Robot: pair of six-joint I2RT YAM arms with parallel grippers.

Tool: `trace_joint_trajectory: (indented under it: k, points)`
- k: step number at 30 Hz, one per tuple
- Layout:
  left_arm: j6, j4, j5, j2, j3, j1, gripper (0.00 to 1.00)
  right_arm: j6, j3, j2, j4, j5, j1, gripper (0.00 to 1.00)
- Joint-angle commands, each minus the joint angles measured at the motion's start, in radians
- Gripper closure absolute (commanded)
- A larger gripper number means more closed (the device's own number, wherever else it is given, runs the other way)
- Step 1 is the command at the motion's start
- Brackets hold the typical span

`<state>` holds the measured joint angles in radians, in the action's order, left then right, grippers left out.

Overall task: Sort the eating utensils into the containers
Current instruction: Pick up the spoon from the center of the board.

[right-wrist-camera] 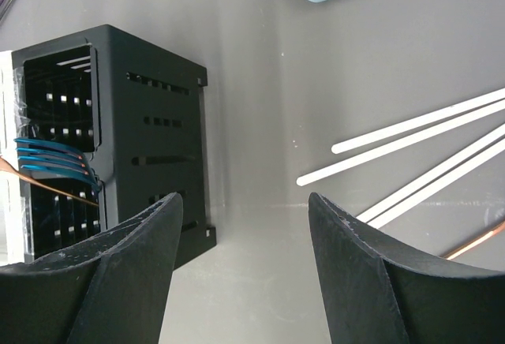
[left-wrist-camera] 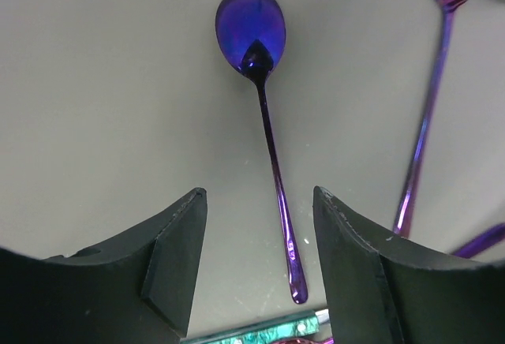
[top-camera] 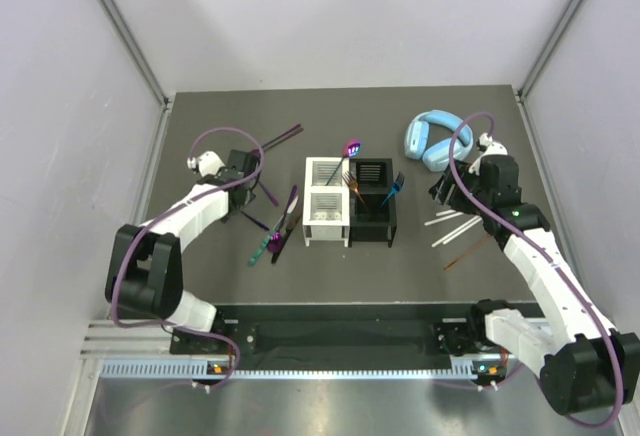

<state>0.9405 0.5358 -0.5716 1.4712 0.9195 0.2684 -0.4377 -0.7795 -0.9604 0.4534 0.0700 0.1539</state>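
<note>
My left gripper (top-camera: 246,170) is open over an iridescent purple spoon (left-wrist-camera: 268,135) lying on the table, its handle between the spread fingers (left-wrist-camera: 177,249) and nearer the right one. A purple fork (left-wrist-camera: 430,107) and the green-handled knife (left-wrist-camera: 260,330) lie close by. The white caddy (top-camera: 310,202) holds a purple spoon (top-camera: 351,148). The black caddy (top-camera: 372,235) holds a blue fork (right-wrist-camera: 55,164) and a brown fork (right-wrist-camera: 55,188). My right gripper (top-camera: 449,190) is open and empty, between the black caddy (right-wrist-camera: 158,123) and several white sticks (right-wrist-camera: 410,129).
Light-blue headphones (top-camera: 437,136) lie at the back right, behind my right gripper. Another purple utensil (top-camera: 283,137) lies behind my left gripper. A purple fork (top-camera: 290,202) and the knife (top-camera: 265,247) lie left of the white caddy. A brown stick (top-camera: 466,253) lies beside the white sticks (top-camera: 450,220).
</note>
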Motion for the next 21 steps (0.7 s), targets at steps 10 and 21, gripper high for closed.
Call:
trace_joint_trajectory:
  k: [10,21]
  points:
    - [0.03,-0.046,-0.002,0.11,-0.007,-0.064,0.39,0.017,-0.003,-0.014,-0.039,0.008,-0.008,0.34]
    - [-0.029,-0.106,0.032,0.164,0.028,-0.097,0.41,0.02,-0.01,-0.021,-0.033,0.008,-0.011,0.35]
